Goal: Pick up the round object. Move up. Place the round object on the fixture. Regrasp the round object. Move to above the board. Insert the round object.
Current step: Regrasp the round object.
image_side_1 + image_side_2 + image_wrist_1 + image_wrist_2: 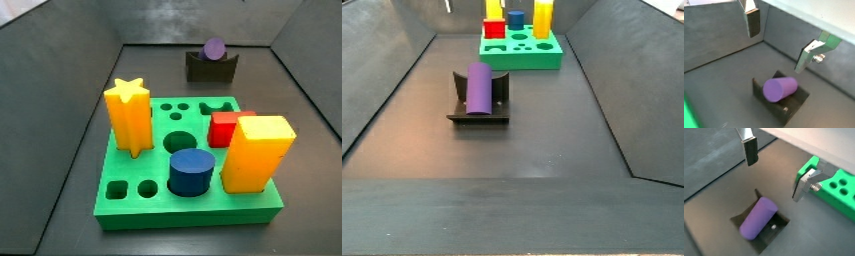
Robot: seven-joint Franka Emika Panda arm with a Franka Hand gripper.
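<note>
My gripper (774,170) hangs above the fixture (794,106), jaws spread wide and holding nothing; both wrist views show the 2 silver fingers (753,22) well apart with only grey floor between them, and neither pad touches anything. Neither side view shows more of the gripper than its fingertips. Directly below the gap lies the round object (757,218), the slim purple peg, at a slant in the curved notch of the fixture. In a side view the peg (478,87) leans in the notch with its upper end sticking out of the dark block (478,115); in another side view I see it end-on (214,47) sitting in the cradle. That placement makes sense: the notch stops it rolling and presents the peg at a slant, so I can take it across its body at a different angle than a floor pick allows. My read: place step done, regrasp next. Jaws are wide enough to straddle the peg; I need to drop straight down and close across its diameter, centred so it doesn't tip out of the notch. The board (190,190) sits well apart from the fixture, carrying a yellow star peg (128,118), red block (227,128), yellow block (259,152) and thick blue cylinder (191,172); several holes are free, and the large round one in the middle looks like the target
</note>
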